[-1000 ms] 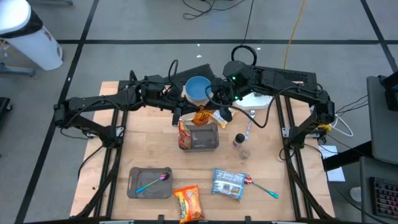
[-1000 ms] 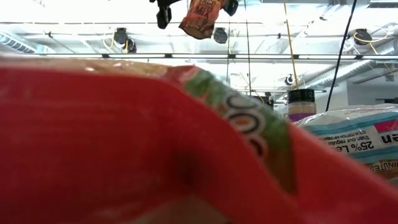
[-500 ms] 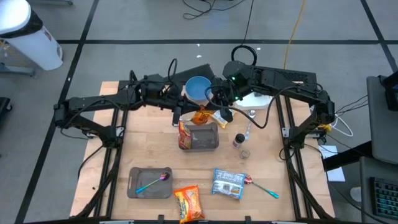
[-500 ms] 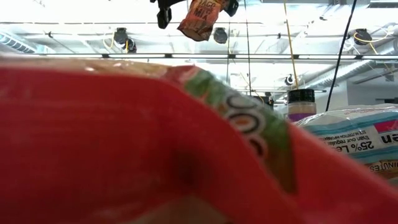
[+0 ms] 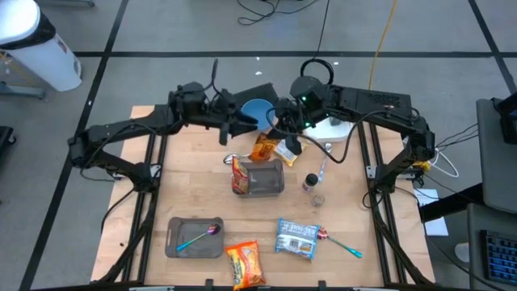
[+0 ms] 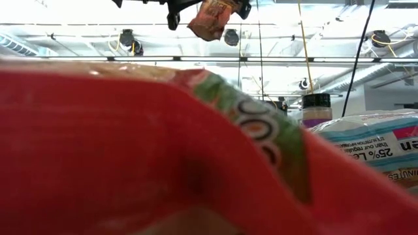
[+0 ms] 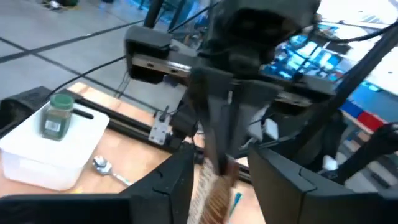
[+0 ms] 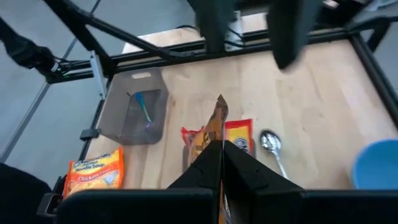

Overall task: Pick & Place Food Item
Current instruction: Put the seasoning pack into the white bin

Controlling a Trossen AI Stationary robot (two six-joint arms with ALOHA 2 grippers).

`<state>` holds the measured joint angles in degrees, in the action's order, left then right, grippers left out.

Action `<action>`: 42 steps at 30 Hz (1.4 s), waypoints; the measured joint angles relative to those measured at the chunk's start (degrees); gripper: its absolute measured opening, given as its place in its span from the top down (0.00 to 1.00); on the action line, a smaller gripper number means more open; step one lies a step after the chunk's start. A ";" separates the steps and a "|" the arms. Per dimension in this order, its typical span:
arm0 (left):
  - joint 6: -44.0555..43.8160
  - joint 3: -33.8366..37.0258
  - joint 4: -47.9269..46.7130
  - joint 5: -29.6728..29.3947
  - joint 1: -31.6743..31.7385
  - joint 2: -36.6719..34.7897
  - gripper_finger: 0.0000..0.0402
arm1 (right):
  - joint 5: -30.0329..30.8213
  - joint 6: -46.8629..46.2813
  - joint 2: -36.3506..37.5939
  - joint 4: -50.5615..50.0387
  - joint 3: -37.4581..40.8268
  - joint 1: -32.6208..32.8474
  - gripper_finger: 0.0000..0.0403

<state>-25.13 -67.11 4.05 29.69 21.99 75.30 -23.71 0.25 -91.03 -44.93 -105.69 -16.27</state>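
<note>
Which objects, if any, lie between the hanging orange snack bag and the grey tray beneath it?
Nothing visible does. The right gripper is shut on the orange snack bag, which hangs above the grey tray. A red packet already lies in the tray's left part. The left gripper stands open, off to the side.

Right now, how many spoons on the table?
4. One spoon in the grey tray near the front left, one at front right beside the blue packet, one by the white box at the back right, one by the back left corner of the middle tray. Others may be hidden.
</note>
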 joint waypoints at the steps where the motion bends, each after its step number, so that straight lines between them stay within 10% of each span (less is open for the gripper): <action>1: -0.38 0.00 0.06 1.48 0.72 -0.24 0.58 | 0.09 0.01 0.36 -0.22 0.00 -0.55 1.00; 10: -2.01 0.00 -3.64 15.55 6.63 -0.49 0.58 | -0.04 -3.26 2.98 -2.30 -0.61 -7.32 1.00; 21: -2.42 0.00 -6.89 16.54 7.08 -0.47 0.58 | 0.13 -0.23 5.49 -9.10 -1.09 -19.03 1.00; 42: 1.80 0.00 1.34 -16.11 1.88 -0.40 0.58 | 9.16 21.06 5.32 -21.81 1.25 -34.39 1.00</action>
<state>-23.32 -67.11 5.40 13.57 23.87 74.89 -14.56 21.31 -85.71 -66.75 -104.44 -50.66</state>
